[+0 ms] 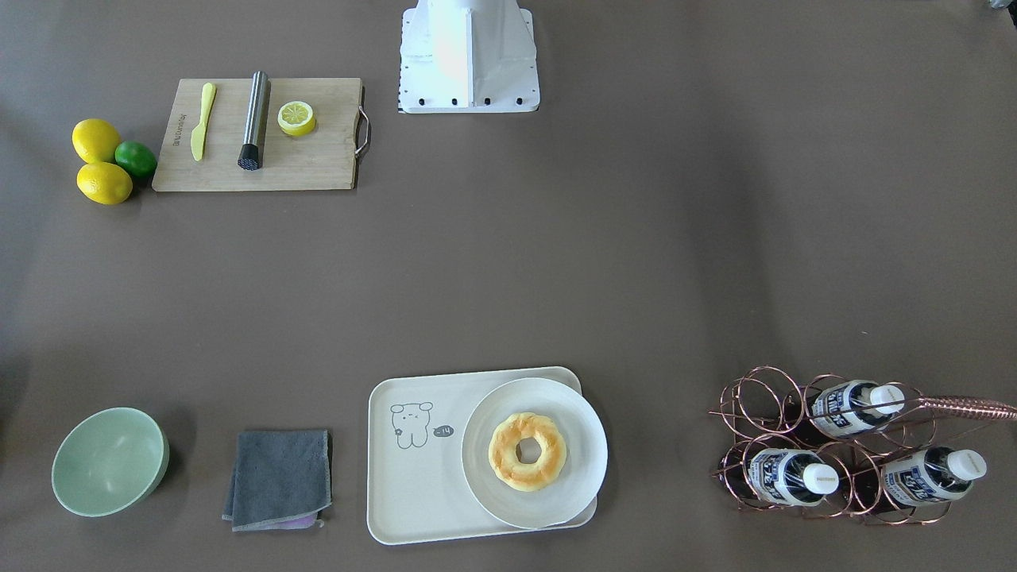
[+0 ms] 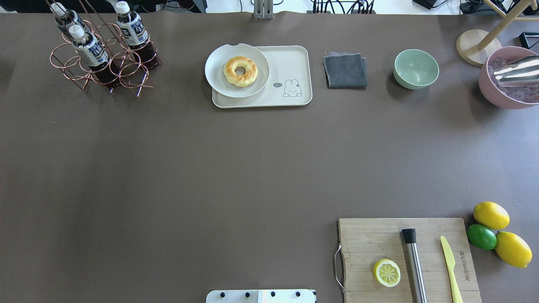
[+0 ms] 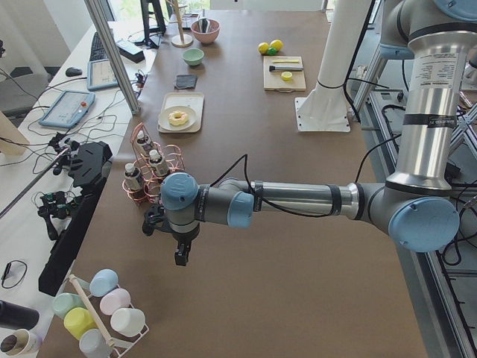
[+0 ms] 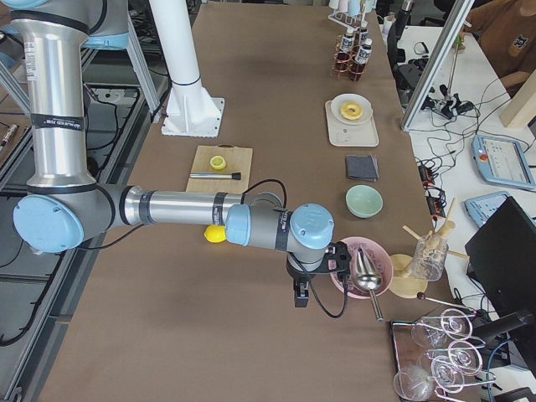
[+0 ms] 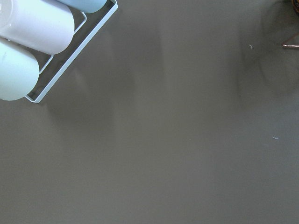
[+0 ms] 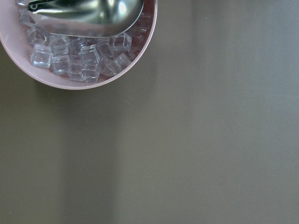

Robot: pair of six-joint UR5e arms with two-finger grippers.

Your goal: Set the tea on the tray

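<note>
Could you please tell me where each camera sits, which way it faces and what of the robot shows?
Front-facing: across the table, facing the robot, looking down; only its base.
Overhead: behind the robot, forward and down; base edge only.
Left: table's left end; near left arm, tea bottles beyond.
Right: right end; near right arm.
Left wrist: straight down; cups; no robot.
Right wrist: straight down; ice bowl; no robot.
Shared: front-facing and overhead both show the tray.

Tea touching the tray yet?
Apart. The overhead view shows the three tea bottles in the copper rack, with a wide stretch of bare table between it and the tray.
</note>
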